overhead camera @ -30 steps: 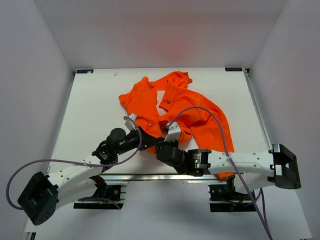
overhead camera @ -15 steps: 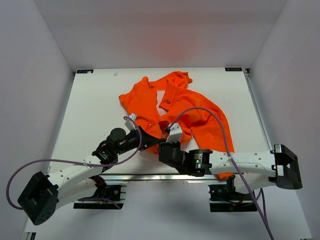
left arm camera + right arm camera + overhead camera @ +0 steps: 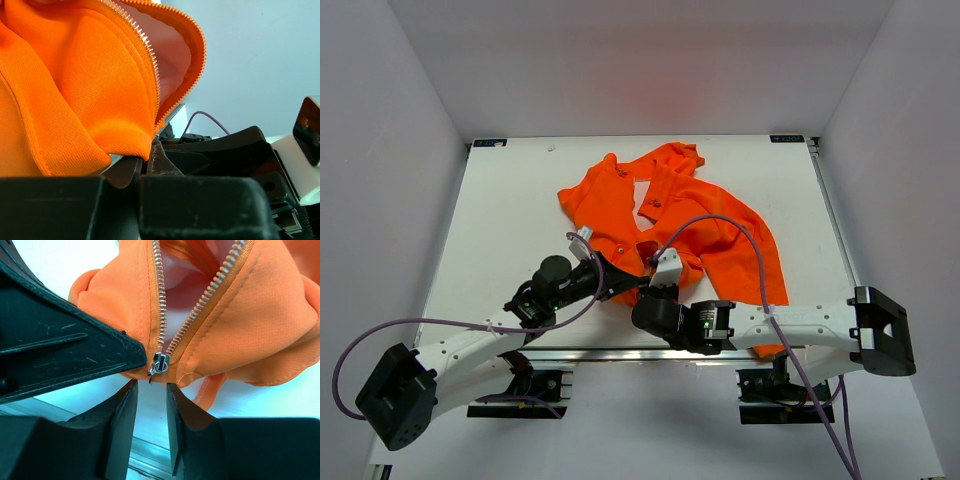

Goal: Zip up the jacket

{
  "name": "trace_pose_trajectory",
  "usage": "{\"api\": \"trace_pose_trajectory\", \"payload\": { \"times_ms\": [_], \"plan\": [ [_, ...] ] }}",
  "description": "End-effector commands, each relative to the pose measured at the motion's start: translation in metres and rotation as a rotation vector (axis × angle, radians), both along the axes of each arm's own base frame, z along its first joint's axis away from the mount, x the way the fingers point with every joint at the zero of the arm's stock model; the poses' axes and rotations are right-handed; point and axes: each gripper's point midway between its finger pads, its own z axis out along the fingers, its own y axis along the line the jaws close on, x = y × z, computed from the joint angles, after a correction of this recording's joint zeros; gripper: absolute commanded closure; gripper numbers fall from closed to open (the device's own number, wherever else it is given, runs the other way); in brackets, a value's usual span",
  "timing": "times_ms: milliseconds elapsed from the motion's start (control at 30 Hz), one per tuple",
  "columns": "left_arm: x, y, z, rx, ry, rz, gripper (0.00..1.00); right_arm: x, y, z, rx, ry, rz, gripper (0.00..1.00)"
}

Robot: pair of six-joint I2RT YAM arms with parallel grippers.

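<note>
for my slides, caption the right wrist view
Right tool, open, facing the zipper slider at the hem of the jacket that the left tool grips

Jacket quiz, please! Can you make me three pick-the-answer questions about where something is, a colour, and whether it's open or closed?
1. Where is the zipper pull?
A. by the collar
B. at the bottom hem, right in front of the right claw
C. halfway up

2. What colour is the jacket?
A. blue
B. green
C. orange

3. How is the zipper?
A. open, teeth apart
B. zipped to the top
C. half zipped

Answers: 1 B, the pull sits at the hem in the right wrist view; 2 C, the fabric is bright orange; 3 A, the two tooth rows spread apart beyond the pull.
</note>
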Motion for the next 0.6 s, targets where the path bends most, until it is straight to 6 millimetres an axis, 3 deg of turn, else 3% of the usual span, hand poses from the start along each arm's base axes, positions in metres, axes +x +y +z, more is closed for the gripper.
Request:
{"api": "trace_pose_trajectory", "payload": {
  "times_ms": [0, 333, 567],
  "plan": [
    [0.0004, -0.0052, 0.024, -0.052, -0.047, -0.014, 1.0, 0.0116, 0.0031, 0.0208, 0.076, -0.061, -0.076, 0.65],
    [-0.0021, -0.0064, 0.0246, -0.061, -0.047, -0.024, 1.0, 0.0181, 0.0088, 0.0283, 0.108, -0.101, -0.093, 0.72],
    [-0.0036, -0.0055, 0.0232, -0.061, -0.042, -0.023, 1.0, 0.0198, 0.0019, 0.0243, 0.111, -0.094, -0.131, 0.87]
  ]
}}
